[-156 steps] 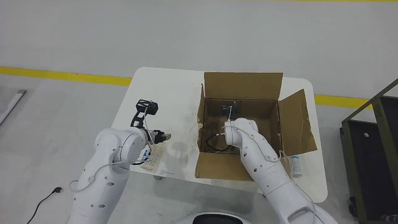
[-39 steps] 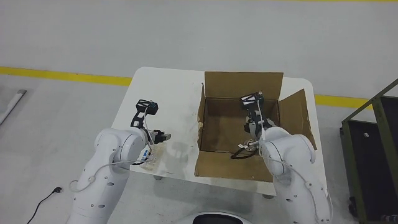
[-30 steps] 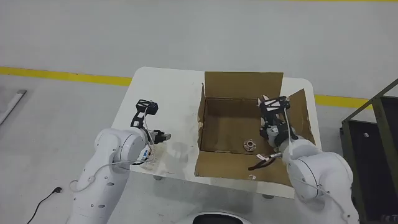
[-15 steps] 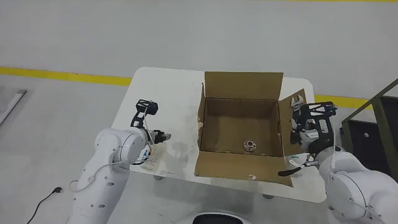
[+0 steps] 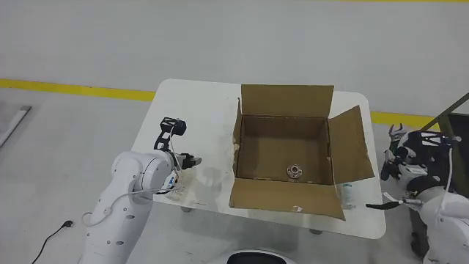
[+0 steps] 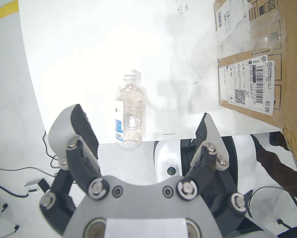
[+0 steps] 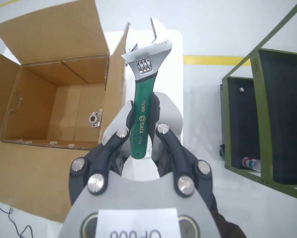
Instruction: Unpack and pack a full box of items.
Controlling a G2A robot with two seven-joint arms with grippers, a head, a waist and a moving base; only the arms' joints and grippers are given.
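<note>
An open cardboard box (image 5: 253, 191) stands on the white table (image 5: 198, 110); a small metal flange (image 5: 294, 170) lies on its floor, also seen as the flange (image 7: 94, 119). My right gripper (image 7: 143, 105) is shut on the green handle of an adjustable wrench (image 7: 148, 58), silver head pointing away. In the top view the right gripper (image 5: 412, 154) hangs just beyond the table's right edge. My left gripper (image 6: 143, 127) is open above a clear plastic bottle (image 6: 130, 110) that lies at the table's front-left edge, its base overhanging. The left gripper (image 5: 181, 145) sits left of the box.
A small bottle is on the table by the box's right flap (image 5: 352, 147). A green metal rack (image 7: 262, 115) stands on the floor close to the right gripper. Yellow floor lines run behind the table.
The right arm rose out of the box with the wrench and swung right, past the box flap and the table's edge. The left arm kept still.
</note>
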